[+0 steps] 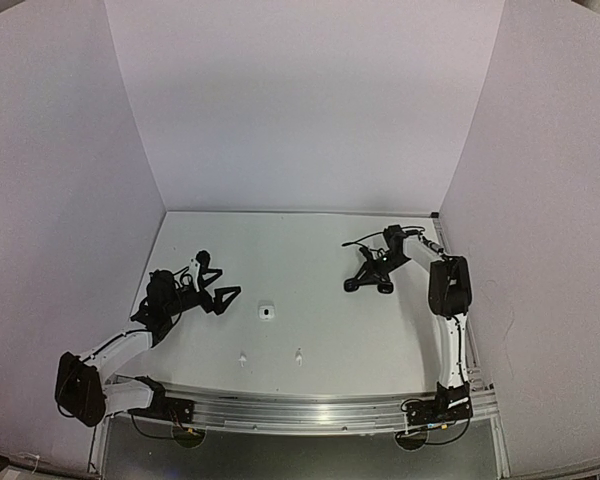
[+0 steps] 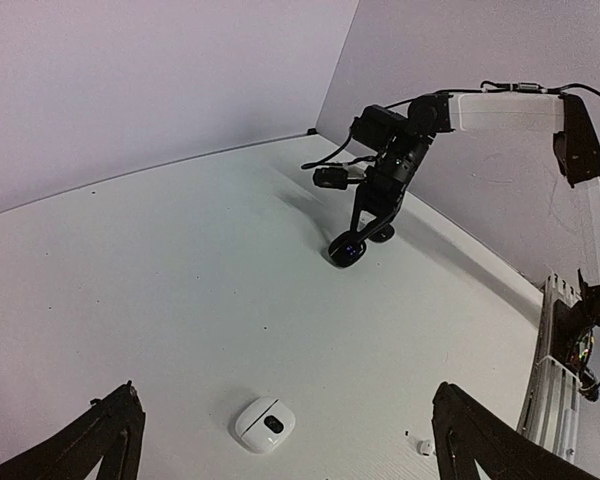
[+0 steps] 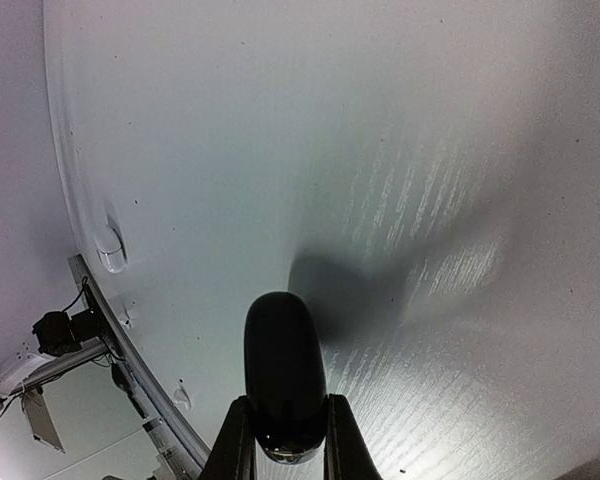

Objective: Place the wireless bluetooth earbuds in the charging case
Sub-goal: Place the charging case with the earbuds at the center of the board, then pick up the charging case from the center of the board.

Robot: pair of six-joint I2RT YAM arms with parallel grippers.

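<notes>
So the earbuds were nowhere near a case at this point. The first white earbud and the second white earbud lay loose on the table near its front edge, apart from each other, with nothing touching them. I couldn't spot any black ones in any view.

The white case sat a bit further in, between the two arms, with a dark spot on top. I honestly couldn't tell if its lid was up or down.

The left gripper hung just left of that case with its fingers spread wide and nothing in them. Over on the far right, the right gripper was clenched on a glossy black oval thing, which I'd guess was a black charging case. It was down low at the table, but I couldn't tell whether it was touching or just above.

My read: this was the setup stage, with cases being handled and no bud loaded that I could see. The next move probably needed the free left fingers to drop onto a white bud and pinch it right at table level. That's fiddly, since the buds were tiny and could easily skid away.
</notes>
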